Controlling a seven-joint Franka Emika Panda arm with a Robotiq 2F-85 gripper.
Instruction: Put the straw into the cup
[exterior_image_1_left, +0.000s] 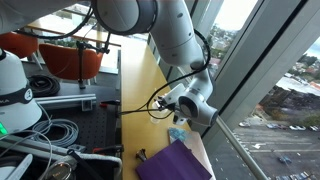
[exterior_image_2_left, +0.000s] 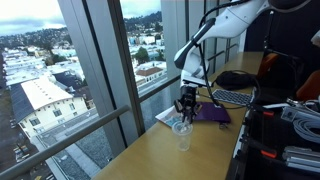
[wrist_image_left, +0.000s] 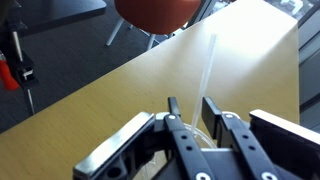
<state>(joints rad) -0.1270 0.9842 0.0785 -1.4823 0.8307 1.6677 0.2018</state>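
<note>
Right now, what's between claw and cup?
The straw runs out from the gripper in the wrist view; the cup stands just below, in an exterior view.

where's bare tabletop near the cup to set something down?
Free: bare wood of the table on the camera side of the cup, between the window and the black equipment. Crowded: behind the cup, where the gripper hangs and the purple cloth lies.

Bare tabletop (exterior_image_2_left: 160, 160) around the cup (exterior_image_2_left: 182, 136), window glass (exterior_image_2_left: 100, 90) close alongside, purple cloth (exterior_image_2_left: 213, 114) just beyond.
</note>
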